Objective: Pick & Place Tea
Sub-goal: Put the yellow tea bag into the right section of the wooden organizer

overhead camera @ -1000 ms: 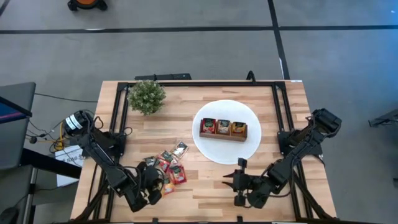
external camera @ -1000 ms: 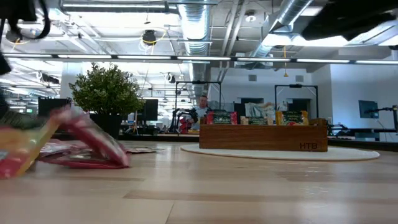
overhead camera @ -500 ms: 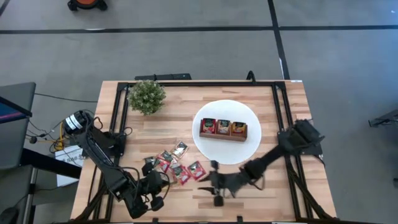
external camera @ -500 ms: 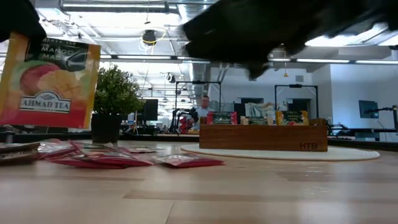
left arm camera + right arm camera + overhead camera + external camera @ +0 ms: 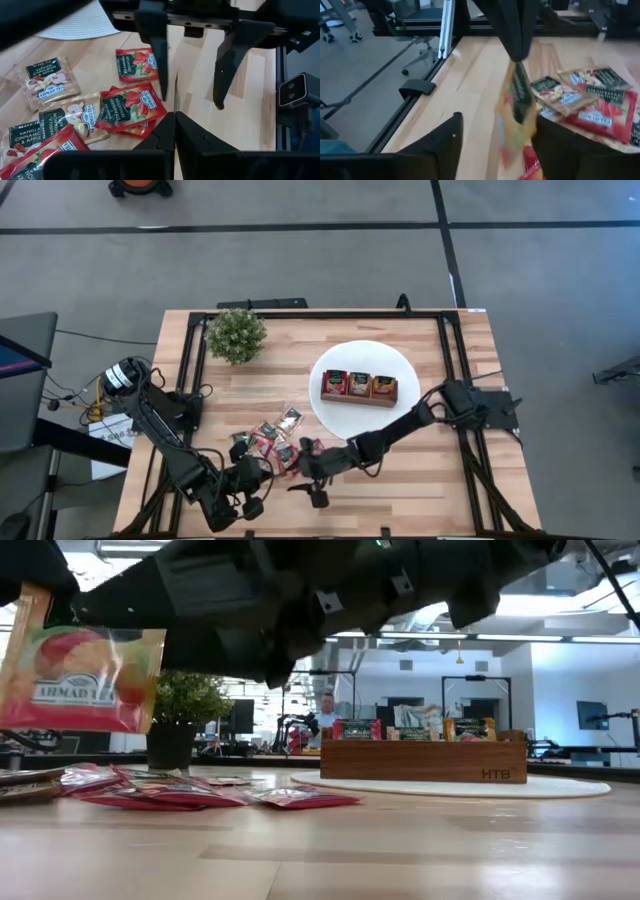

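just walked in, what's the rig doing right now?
Sorting tea. The left claw is shut on an orange sachet, holding it up off the table. The right claw has reached across with its jaws open and faces that sachet, apparently for a handover. More loose sachets lie near the white plate, where the wooden tray sits.

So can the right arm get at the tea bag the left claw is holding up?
Probably yes. The right claw is open and faces the orange sachet pinched in the shut left claw, with nothing between them.
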